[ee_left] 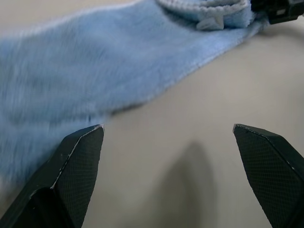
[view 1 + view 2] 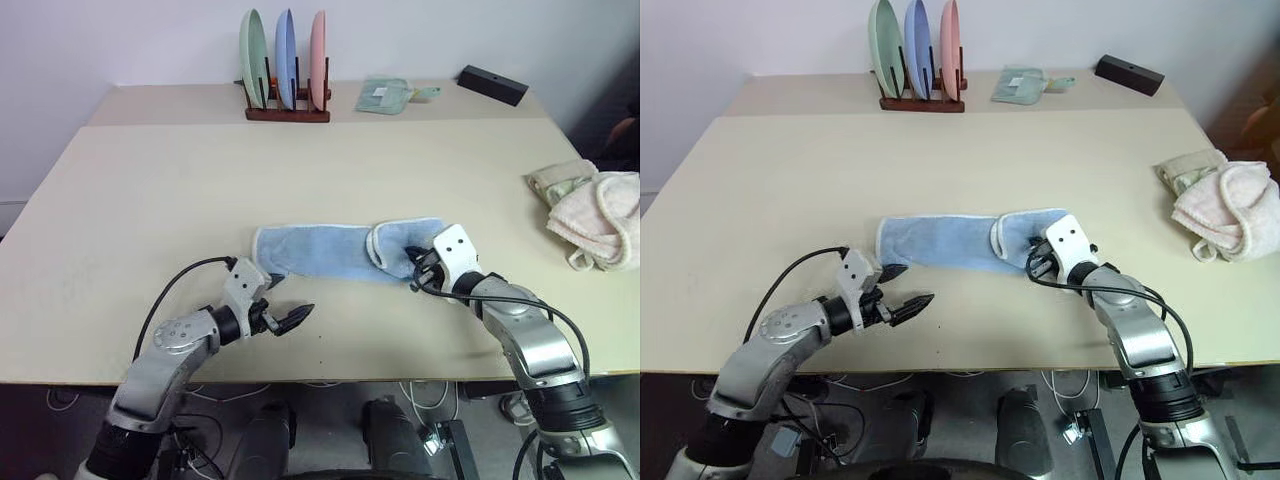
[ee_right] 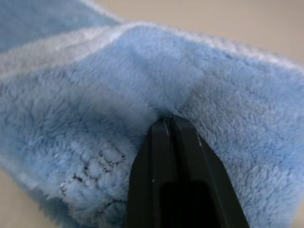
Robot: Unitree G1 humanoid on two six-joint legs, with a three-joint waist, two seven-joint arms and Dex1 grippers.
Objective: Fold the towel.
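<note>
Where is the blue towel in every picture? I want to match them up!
Left eye view: the towel lies mid-table, right end folded over.
Right eye view: the towel lies mid-table, likewise.
Left wrist view: it lies beyond the open left gripper.
Right wrist view: it is pinched by the right gripper.
Shared landmark: the folded-over end.

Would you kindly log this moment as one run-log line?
towel: long strip, right end folded over | right gripper: fingers together, tips against the towel | left gripper: open, on the near side of the towel
</note>
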